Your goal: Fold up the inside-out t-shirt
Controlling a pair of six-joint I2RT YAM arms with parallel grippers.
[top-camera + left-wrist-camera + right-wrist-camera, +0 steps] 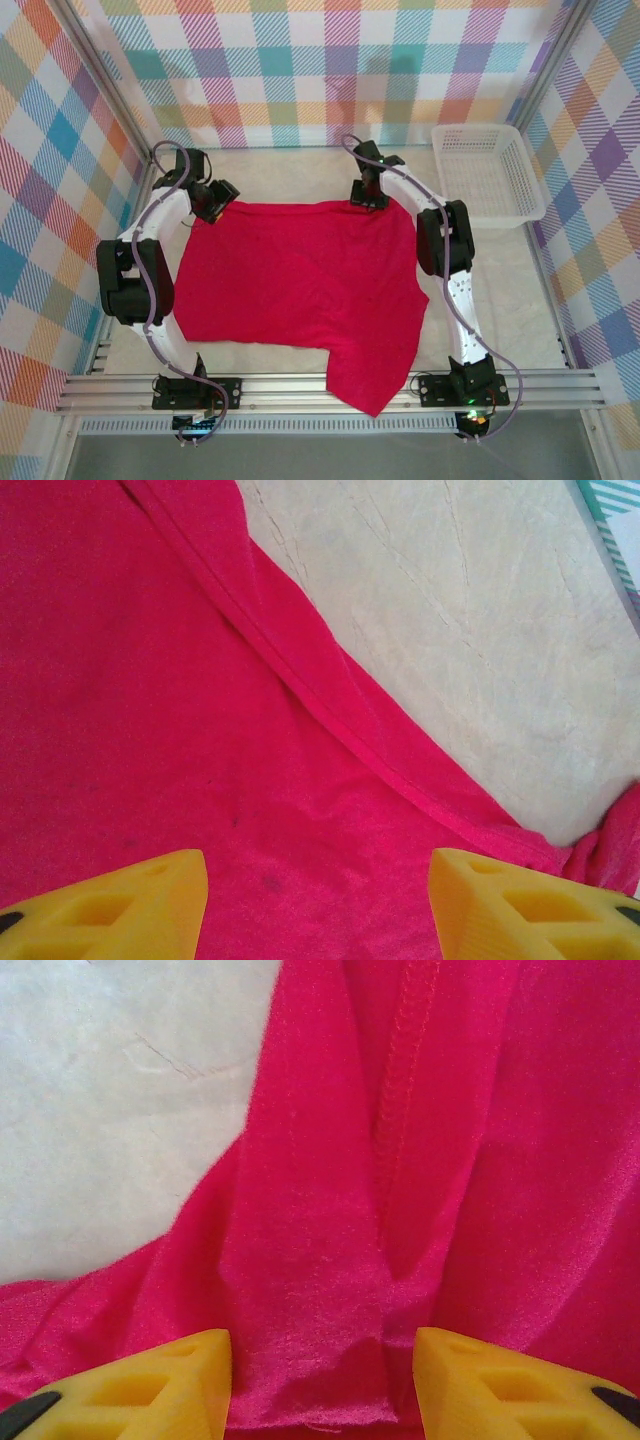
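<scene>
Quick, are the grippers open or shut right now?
Left gripper: open over the shirt, holding nothing.
Right gripper: open, a shirt fold between its fingers.

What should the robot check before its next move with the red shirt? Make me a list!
1. T-shirt spread out flat: ok, mostly smooth on the table.
2. Whole shirt on the table: not ok, one corner reaches over the near rail.
3. Left gripper over the cloth: ok, at the shirt's far left corner, jaws apart.
4. Right gripper over the cloth: ok, at the far edge, jaws apart with a ridge of cloth between them.
5. Cloth pinched: not ok, neither gripper looks clamped on it.
6. Basket out of the way: ok, it sits apart from the shirt.
</scene>
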